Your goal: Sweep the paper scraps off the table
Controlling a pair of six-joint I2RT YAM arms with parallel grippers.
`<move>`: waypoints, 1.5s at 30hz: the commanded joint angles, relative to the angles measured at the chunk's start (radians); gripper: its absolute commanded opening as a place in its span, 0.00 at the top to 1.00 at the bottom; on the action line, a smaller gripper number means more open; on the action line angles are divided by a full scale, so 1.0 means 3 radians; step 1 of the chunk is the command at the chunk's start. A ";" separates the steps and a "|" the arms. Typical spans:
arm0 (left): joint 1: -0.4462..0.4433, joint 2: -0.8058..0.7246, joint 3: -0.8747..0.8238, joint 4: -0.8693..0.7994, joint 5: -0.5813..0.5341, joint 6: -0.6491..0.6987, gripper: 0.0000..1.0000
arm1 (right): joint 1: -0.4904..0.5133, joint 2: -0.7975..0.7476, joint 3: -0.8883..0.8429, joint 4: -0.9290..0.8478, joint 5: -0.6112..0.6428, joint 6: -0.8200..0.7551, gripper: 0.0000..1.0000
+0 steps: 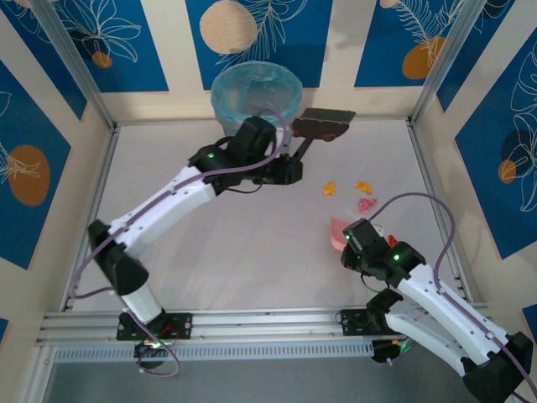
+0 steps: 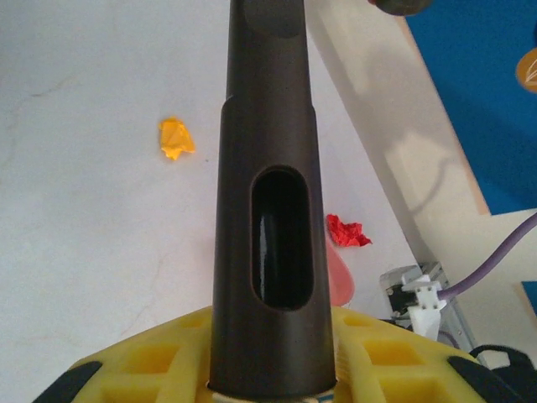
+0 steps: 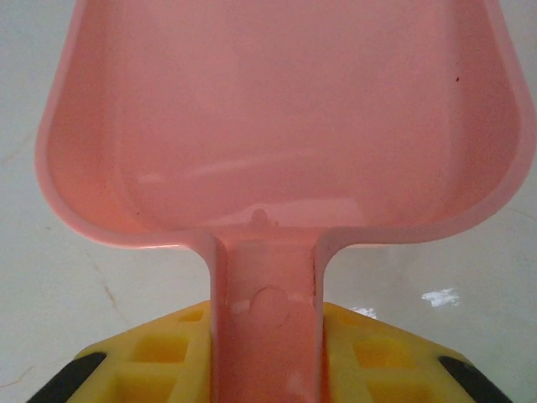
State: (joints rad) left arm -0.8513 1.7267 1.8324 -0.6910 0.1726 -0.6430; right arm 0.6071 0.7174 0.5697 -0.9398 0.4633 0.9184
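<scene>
You had the left pincer [image 1: 289, 170] clamped on the brush handle [image 2: 239, 252] and the right pincer [image 1: 351, 238] gripping the pink dustpan [image 3: 277, 117], the paper scraps [image 1: 366, 204] lying on the counter [image 1: 235, 252] between them, nearer the right one.

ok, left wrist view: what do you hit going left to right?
Orange-yellow paper scrap → dark brush handle → red paper scrap → white connector. Pink dustpan overlaps the red scrap's span, so it's left out.
</scene>
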 commanded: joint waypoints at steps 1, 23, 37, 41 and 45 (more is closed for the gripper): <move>-0.0072 0.0234 0.0378 -0.0140 -0.0091 0.0054 1.00 | 0.0042 0.0121 -0.0135 0.0357 -0.0049 -0.0016 1.00; 0.0116 0.1957 0.2117 -0.1682 0.0604 -0.0325 1.00 | 0.0310 0.1342 -0.0166 0.1230 0.0084 0.0094 1.00; 0.0189 0.2261 0.2116 -0.1767 0.0952 -0.0322 1.00 | 0.0298 0.1432 -0.0298 0.1460 0.0164 0.0241 1.00; 0.0189 0.2272 0.2113 -0.1803 0.1009 -0.0289 1.00 | 0.0278 0.1350 -0.0344 0.1512 0.0123 0.0192 1.00; 0.0182 0.2253 0.2097 -0.1946 0.1000 -0.0184 1.00 | 0.0257 0.1219 -0.0392 0.1553 0.0080 0.0113 1.00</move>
State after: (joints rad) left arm -0.8024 2.3913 2.4344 -1.2011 0.4316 -0.7258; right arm 0.6914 1.1084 0.4759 -0.4675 0.5159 0.9588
